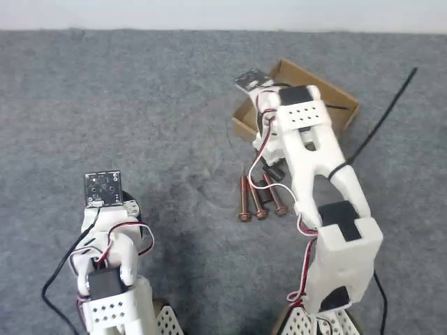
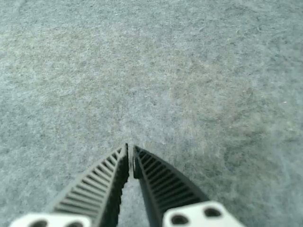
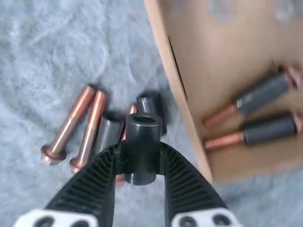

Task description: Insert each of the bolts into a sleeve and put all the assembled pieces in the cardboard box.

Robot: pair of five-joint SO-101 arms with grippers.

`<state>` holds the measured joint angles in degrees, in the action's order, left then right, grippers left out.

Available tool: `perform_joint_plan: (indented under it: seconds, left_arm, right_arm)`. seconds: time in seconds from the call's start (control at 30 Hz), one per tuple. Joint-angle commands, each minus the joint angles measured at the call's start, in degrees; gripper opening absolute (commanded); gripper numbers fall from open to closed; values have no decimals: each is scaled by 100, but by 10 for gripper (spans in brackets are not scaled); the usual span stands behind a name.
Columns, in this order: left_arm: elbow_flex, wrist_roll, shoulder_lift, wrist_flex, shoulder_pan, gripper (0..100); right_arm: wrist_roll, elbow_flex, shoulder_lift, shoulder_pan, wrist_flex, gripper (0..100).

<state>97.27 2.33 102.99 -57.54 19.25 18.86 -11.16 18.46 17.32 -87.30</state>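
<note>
The right pincer (image 3: 140, 152) sits nearest in its wrist view, its ribbed fingers (image 3: 102, 175) clamped on a black sleeve (image 3: 142, 135) that stands upright between them, open end up; just past that held sleeve, on the grey felt (image 3: 42, 56), lie two loose sleeves (image 3: 108, 131), close together and touching the cluster of bolts; two copper bolts (image 3: 71, 125) lie side by side on the far side of the pincer from the box, heads toward the pincer, and a third bolt (image 3: 131, 109) peeps out between the loose sleeves, mostly hidden; the cardboard box (image 3: 189, 61) stands just beside the pincer on its other side, its near wall running close past the sleeves; inside it lie two assembled pieces (image 3: 262, 92), each a bolt with a dark sleeve on it, roughly parallel and near each other; in the high view the right arm stretches past the three bolts (image 1: 258, 199), with the cardboard box (image 1: 347, 105) just beyond them; the left pincer (image 2: 131, 151) is well apart from all of this, jaws drawn together with the tips all but touching and nothing between them, hanging over bare grey felt (image 2: 189, 71).
</note>
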Motion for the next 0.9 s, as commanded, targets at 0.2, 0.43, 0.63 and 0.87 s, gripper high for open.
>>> perform_joint_plan:
  seconds: [0.2, 0.43, 0.63, 0.87]
  left_arm:
    - [-66, 70, -18, 176, -18, 12]
    - [-66, 70, -18, 176, -18, 12]
    - [-66, 70, -18, 176, -18, 12]
    - [-66, 70, -18, 167, -18, 12]
  right_arm:
    - [-440, 1257, -1604, -321, 286, 6]
    - [-431, 3349, -2993, -488, 1393, 6]
    - [-431, 4651, -3960, -1191, 1877, 6]
    - [-431, 6268, -4875, -2105, 2870, 6]
